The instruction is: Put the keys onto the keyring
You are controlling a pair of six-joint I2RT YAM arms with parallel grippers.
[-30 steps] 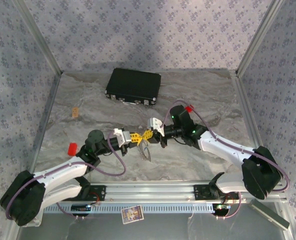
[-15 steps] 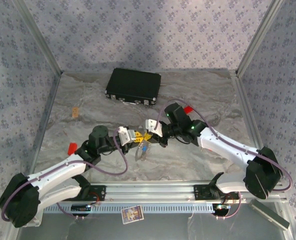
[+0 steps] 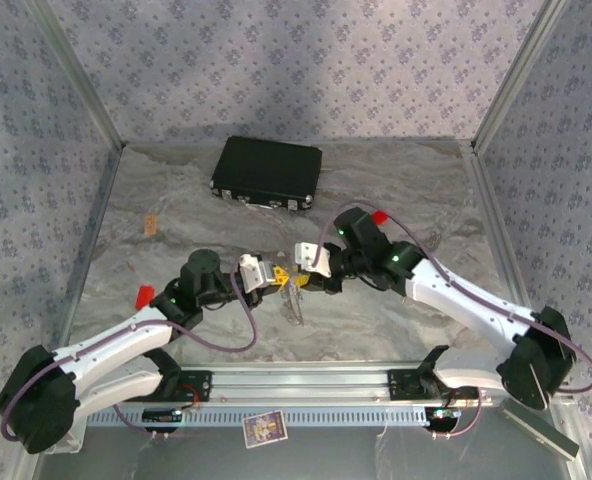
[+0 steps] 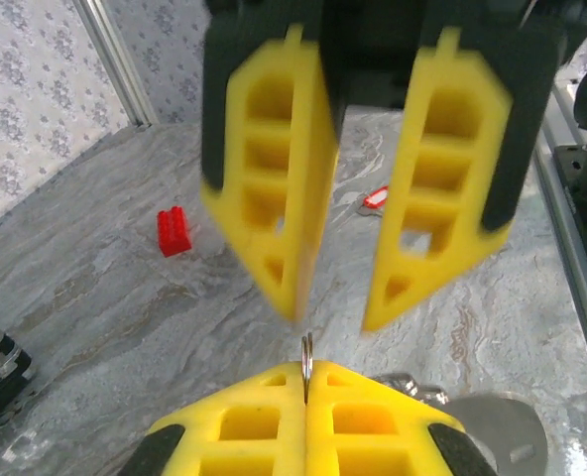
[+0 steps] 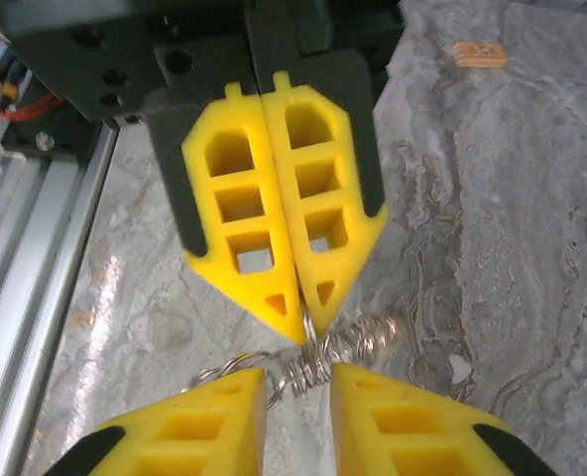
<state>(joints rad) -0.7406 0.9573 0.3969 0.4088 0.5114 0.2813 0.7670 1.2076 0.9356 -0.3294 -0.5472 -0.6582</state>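
Observation:
My left gripper (image 4: 306,382) is shut on the keyring (image 4: 306,349), a thin silver wire ring standing on edge out of its yellow tips. My right gripper (image 4: 333,315) faces it tip to tip, open, a little beyond the ring. In the right wrist view my right gripper (image 5: 298,372) straddles a tangle of silver wire loops (image 5: 318,362) that hangs from the keyring (image 5: 311,347) held by the left gripper (image 5: 306,332). From above, both grippers, left (image 3: 273,281) and right (image 3: 299,271), meet at mid-table. A small red-headed key (image 4: 376,198) seems to lie flat on the table.
A black case (image 3: 267,172) lies at the back. Red blocks sit by the right arm (image 3: 379,216) and the left arm (image 3: 144,295). A silver bundle (image 3: 295,302) lies below the tips. A small tan tag (image 3: 150,224) is at the left. The metal rail (image 3: 306,380) runs along the near edge.
My right gripper was shut and has now opened next to the left gripper's tips. The left gripper has stayed shut on the ring, shifting slightly.

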